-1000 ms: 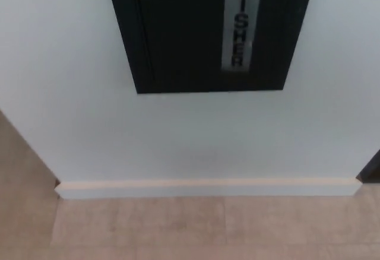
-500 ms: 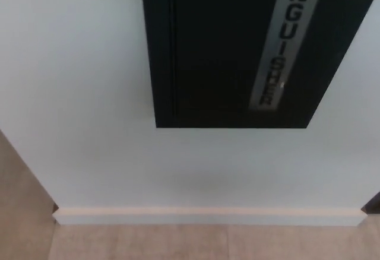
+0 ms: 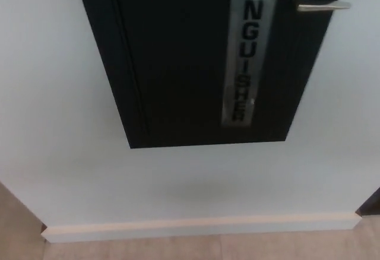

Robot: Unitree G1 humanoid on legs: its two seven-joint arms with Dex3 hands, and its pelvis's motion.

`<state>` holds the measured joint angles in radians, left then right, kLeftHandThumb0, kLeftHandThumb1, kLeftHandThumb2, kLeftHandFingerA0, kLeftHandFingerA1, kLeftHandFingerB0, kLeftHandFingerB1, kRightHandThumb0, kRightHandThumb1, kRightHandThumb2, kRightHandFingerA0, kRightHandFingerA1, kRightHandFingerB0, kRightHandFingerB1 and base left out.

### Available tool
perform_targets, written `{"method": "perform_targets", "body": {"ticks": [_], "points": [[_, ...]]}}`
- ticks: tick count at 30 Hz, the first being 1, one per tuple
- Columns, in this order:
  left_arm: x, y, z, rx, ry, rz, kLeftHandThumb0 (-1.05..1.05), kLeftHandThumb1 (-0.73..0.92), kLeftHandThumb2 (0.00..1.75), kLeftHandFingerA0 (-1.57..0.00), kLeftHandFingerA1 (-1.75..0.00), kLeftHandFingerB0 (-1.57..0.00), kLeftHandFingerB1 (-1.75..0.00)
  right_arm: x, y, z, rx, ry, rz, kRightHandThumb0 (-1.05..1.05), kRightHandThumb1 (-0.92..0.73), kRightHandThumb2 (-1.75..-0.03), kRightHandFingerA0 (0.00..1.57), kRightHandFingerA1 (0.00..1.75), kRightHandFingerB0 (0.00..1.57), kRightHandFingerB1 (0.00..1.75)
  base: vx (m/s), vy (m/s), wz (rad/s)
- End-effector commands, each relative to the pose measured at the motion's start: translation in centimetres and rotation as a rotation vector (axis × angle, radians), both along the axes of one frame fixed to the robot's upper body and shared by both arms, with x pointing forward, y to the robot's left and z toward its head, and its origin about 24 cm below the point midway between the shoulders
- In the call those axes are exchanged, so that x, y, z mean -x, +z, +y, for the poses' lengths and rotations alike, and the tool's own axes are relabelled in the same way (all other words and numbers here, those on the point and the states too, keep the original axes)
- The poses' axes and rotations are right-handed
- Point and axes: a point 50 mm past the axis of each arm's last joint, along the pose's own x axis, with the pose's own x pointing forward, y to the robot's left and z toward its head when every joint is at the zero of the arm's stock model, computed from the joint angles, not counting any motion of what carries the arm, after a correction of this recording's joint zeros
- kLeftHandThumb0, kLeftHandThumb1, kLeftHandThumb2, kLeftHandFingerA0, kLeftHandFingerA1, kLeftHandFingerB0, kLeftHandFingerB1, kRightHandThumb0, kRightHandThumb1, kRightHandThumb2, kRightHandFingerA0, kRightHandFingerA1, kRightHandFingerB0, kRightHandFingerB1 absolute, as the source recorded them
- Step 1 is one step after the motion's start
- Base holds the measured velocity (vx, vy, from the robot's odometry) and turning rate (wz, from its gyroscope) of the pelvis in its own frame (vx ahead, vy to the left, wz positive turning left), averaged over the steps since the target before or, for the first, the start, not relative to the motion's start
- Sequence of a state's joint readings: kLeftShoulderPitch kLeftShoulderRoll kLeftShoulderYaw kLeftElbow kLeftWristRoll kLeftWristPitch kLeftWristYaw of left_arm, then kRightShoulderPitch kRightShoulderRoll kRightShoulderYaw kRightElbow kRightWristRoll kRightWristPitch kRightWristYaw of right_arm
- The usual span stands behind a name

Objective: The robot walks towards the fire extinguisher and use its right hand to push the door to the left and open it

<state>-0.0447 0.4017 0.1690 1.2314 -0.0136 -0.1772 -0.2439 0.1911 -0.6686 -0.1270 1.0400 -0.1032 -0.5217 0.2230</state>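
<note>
A black fire extinguisher cabinet door (image 3: pixel 184 64) is set in a white wall, filling the upper middle of the head view. A silver vertical strip (image 3: pixel 246 58) on it carries black letters reading "INGUISHER". A silver lever handle (image 3: pixel 322 6) sticks out near the door's upper right edge. The door looks closed, flush with its black frame. Neither of my hands shows in the picture.
The white wall (image 3: pixel 53 123) surrounds the cabinet and ends in a white baseboard (image 3: pixel 196 227) at the bottom. Beige floor (image 3: pixel 18 224) shows at the lower left corner and along the bottom edge. A dark gap (image 3: pixel 371 203) sits at the wall's right end.
The whole picture has shifted as the camera moved: more of the cabinet door and its handle now show, and the baseboard sits lower in the frame. The door itself has not moved.
</note>
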Motion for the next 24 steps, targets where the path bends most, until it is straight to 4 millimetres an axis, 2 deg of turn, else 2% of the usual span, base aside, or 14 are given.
{"method": "perform_targets", "body": {"ticks": [1, 6, 7, 8, 9, 10, 11, 13, 14, 21, 22, 23, 24], "points": [[0.2, 0.5, 0.7, -0.016, -0.004, -0.013, -0.58, 0.55, 0.57, -0.44, -0.65, -0.33, -0.41, 0.1, 0.0, 0.0, -0.004, -0.001, 0.002, -0.67, -0.47, -0.82, 0.26, 0.50, 0.18, 0.41, 0.10, 0.160, -0.35], [0.4, 0.6, 1.0, -0.022, 0.005, -0.008, -0.57, 0.55, 0.57, -0.48, -0.67, -0.35, -0.40, -0.8, 0.5, 0.4, -0.007, 0.066, -0.005, -0.67, -0.48, -0.82, 0.26, 0.50, 0.17, 0.41, 0.10, 0.233, 0.05], [0.4, 0.8, 1.2, -0.041, 0.000, -0.010, -0.67, 0.46, 0.82, -0.48, -0.69, -0.34, -0.50, -1.3, 0.7, 0.6, -0.005, 0.091, -0.013, -0.68, -0.48, -0.83, 0.26, 0.50, 0.16, 0.41, 0.06, 0.080, 0.16], [0.3, 1.0, 1.4, -0.066, -0.007, -0.014, -0.67, 0.46, 0.82, -0.48, -0.69, -0.34, -0.50, -1.9, 0.9, 0.9, -0.003, 0.122, -0.024, -0.68, -0.48, -0.83, 0.26, 0.50, 0.16, 0.41, 0.09, 0.062, 0.10], [0.2, 1.0, 1.4, -0.068, -0.009, -0.019, -0.57, 0.56, 0.57, -0.48, -0.65, -0.38, -0.40, -2.2, 1.0, 0.9, -0.007, 0.129, -0.033, -0.65, -0.47, -0.81, 0.27, 0.50, 0.17, 0.41, 0.07, 0.043, 0.06], [0.1, 1.1, 1.4, -0.064, -0.011, -0.023, -0.57, 0.56, 0.57, -0.48, -0.65, -0.38, -0.40, -2.3, 1.1, 1.0, -0.011, 0.129, -0.041, -0.65, -0.47, -0.81, 0.27, 0.50, 0.17, 0.41, 0.00, 0.000, 0.00], [0.1, 1.1, 1.4, -0.062, -0.010, -0.027, -0.61, 0.43, 0.82, -0.41, -0.68, -0.32, -0.51, -2.5, 1.2, 1.0, -0.020, 0.131, -0.048, -0.64, -0.47, -0.80, 0.23, 0.49, 0.19, 0.41, 0.00, 0.000, 0.00], [0.2, 1.1, 1.4, -0.060, -0.006, -0.032, -0.61, 0.43, 0.82, -0.41, -0.68, -0.32, -0.51, -2.7, 1.3, 1.1, -0.031, 0.133, -0.055, -0.64, -0.47, -0.80, 0.23, 0.49, 0.19, 0.41, 0.00, 0.000, 0.00], [0.1, 0.9, 1.1, -0.059, -0.033, -0.027, -0.58, 0.55, 0.57, -0.31, -0.59, -0.37, -0.40, -3.3, 1.8, 1.2, -0.020, 0.143, -0.077, -0.66, -0.47, -0.83, 0.27, 0.52, 0.21, 0.43, 0.00, 0.000, 0.00], [0.1, 0.7, 0.8, -0.070, -0.050, -0.020, -0.58, 0.54, 0.56, -0.34, -0.61, -0.37, -0.41, -3.6, 2.3, 1.2, -0.016, 0.150, -0.087, -0.67, -0.47, -0.83, 0.26, 0.52, 0.21, 0.43, 0.00, 0.000, 0.00], [0.1, 0.7, 0.9, -0.048, -0.007, -0.027, -0.57, 0.42, 0.77, -0.34, -0.63, -0.31, -0.51, -3.4, 2.4, 0.9, 0.033, 0.151, -0.050, -0.64, -0.59, -0.58, 0.37, 0.41, 0.28, 0.31, 0.00, 0.000, 0.00], [0.1, 0.7, 1.0, -0.041, 0.005, -0.029, -0.57, 0.42, 0.77, -0.34, -0.63, -0.31, -0.51, -3.3, 2.4, 0.9, 0.047, 0.151, -0.039, -0.64, -0.59, -0.58, 0.37, 0.41, 0.28, 0.31, 0.00, 0.000, 0.00], [0.0, 0.8, 1.1, -0.063, -0.018, -0.022, -0.57, 0.55, 0.56, -0.34, -0.62, -0.36, -0.41, -3.1, 2.4, 0.8, 0.059, 0.154, -0.028, -0.68, -0.48, -0.83, 0.28, 0.49, 0.21, 0.43, 0.00, 0.000, 0.00]]}}
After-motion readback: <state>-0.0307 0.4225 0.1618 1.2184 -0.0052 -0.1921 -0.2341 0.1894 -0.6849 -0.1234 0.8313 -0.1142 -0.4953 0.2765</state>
